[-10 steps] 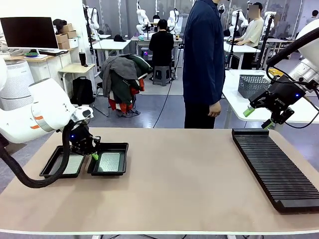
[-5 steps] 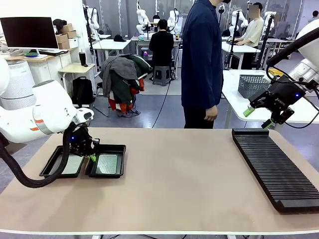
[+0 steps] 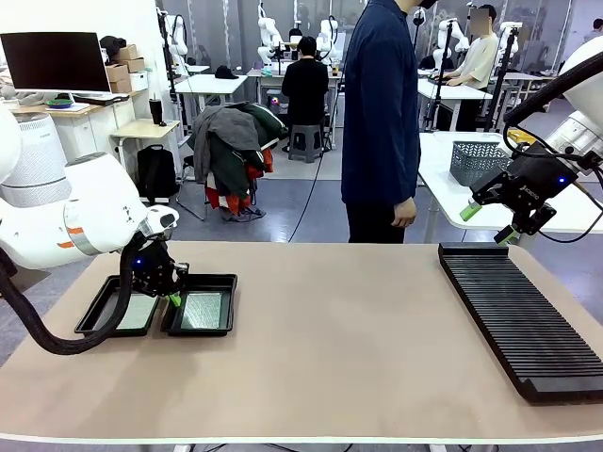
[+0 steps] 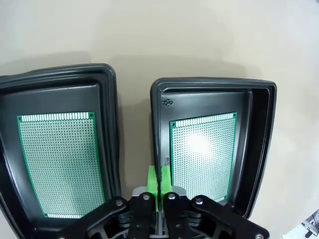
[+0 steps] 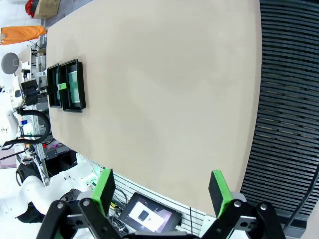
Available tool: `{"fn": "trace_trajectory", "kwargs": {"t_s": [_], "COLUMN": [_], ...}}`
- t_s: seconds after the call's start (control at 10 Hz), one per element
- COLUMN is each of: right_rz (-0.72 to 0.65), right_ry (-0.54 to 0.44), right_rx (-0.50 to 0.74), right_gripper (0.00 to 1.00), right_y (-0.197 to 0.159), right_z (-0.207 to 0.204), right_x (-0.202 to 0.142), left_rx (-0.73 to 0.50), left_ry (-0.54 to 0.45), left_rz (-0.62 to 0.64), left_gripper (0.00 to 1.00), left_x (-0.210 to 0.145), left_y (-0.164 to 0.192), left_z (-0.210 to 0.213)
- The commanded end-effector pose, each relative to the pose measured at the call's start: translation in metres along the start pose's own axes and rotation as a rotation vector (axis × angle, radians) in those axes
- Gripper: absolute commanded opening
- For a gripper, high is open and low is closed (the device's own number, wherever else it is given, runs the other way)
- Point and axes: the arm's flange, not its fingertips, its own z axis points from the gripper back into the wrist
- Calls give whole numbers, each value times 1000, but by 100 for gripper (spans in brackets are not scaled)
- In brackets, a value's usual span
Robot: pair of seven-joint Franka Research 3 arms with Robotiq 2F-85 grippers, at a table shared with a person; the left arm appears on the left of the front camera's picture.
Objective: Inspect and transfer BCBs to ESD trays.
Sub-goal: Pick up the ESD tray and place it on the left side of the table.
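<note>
Beige tabletop (image 3: pixel 330 348) is spread across a busy workshop, with a person (image 3: pixel 382 113) in dark clothing standing at its far edge. Near the left edge, the left gripper (image 3: pixel 175 298) is seen lowered, its green pads (image 4: pixel 157 184) pressed together on the raised rim of one tray, where the two ESD trays meet. From the left wrist view the closed tips are seen gripping the side wall of one tray (image 4: pixel 259 129), with the other tray (image 4: pixel 60 79) just beside it, a narrow strip of tabletop between them. A BCB is lying flat on each tray floor: one board (image 4: pixel 202 154) catching a bright glare, the second board (image 4: pixel 60 159) evenly lit. Both boards appear already transferred, so the closed tips are judged to be gripping a tray by its wall to nudge it into line. The same trays (image 3: pixel 160 306) are seen side by side in the front view. Well apart, above the far right corner, the right gripper (image 3: pixel 488 222) is held high with its jaws spread wide and empty, likely parked clear. Beneath it, a long black slotted rack (image 3: pixel 518 315) is laid along the right edge.
</note>
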Motion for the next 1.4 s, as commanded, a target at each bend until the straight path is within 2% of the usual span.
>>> {"fn": "trace_trajectory", "kwargs": {"t_s": [0.0,0.1,0.2,0.3,0.4,0.5,0.6,0.7,0.8,0.9,1.0,1.1,1.3], "right_rz": [-23,-23,-23,-23,-23,-23,-23,-23,-23,-23,-23,-23,-23], "right_ry": [3,3,3,3,3,3,3,3,3,3,3,3,3], "right_rx": [-7,-7,-7,-7,-7,-7,-7,-7,-7,-7,-7,-7,-7], "right_gripper": [100,100,100,100,100,100,100,100,100,100,100,100,100], "right_y": [1,1,1,1,1,1,1,1,1,1,1,1,1], "right_z": [0,0,0,0,0,0,0,0,0,0,0,0,0], "right_x": [-2,-2,-2,-2,-2,-2,-2,-2,-2,-2,-2,-2,-2], "left_rx": [-15,0,21,34,48,78,84,92,104,132,157,183,256], "left_ry": [-2,0,4,1,3,5,5,6,8,19,26,31,84], "left_rz": [-4,0,-1,-8,-17,-17,-22,-31,-34,-38,-50,-60,-72], "left_gripper": [3,3,14,19,31,37,48,54,65,71,81,85,85], "left_x": [-1,0,2,3,4,8,8,8,8,8,6,4,1], "left_y": [1,0,-4,-9,-13,-19,-20,-24,-28,-34,-40,-46,-56], "left_z": [2,0,4,8,9,14,15,19,23,32,41,51,68]}}
